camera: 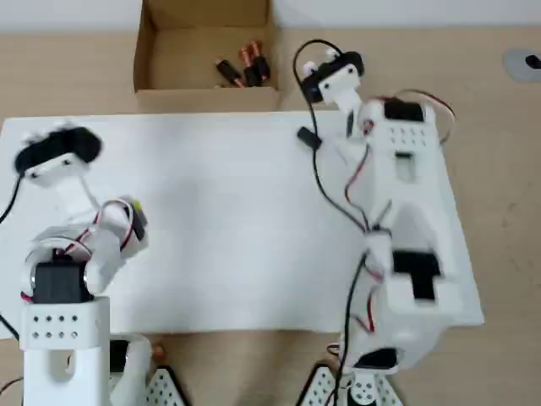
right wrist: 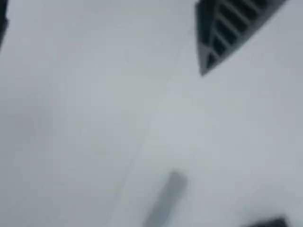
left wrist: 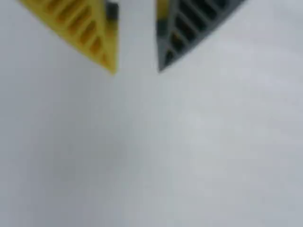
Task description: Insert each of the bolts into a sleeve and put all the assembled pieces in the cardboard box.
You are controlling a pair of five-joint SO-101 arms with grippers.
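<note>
The cardboard box (camera: pixel 152 59) stands at the far edge of the white mat (camera: pixel 220 220). Inside it lie several black and copper bolt-and-sleeve pieces (camera: pixel 245 68). My left gripper (left wrist: pixel 136 66) hangs open just above bare mat, one yellow finger (left wrist: pixel 90 33) and one dark finger (left wrist: pixel 182 35) with nothing between them; from above it is at the mat's left side (camera: pixel 133 216). My right gripper (right wrist: pixel 104 42) is open wide over bare mat, with a dark finger (right wrist: pixel 227 33) showing. In the high view it sits near the box's right corner (camera: pixel 308 135).
Both arm bases stand at the near edge, and the right arm's body (camera: pixel 406 220) covers the mat's right side. Black and red cables (camera: pixel 338 186) trail across the mat beside it. A grey blurred streak (right wrist: pixel 163 201) lies on the mat under the right gripper.
</note>
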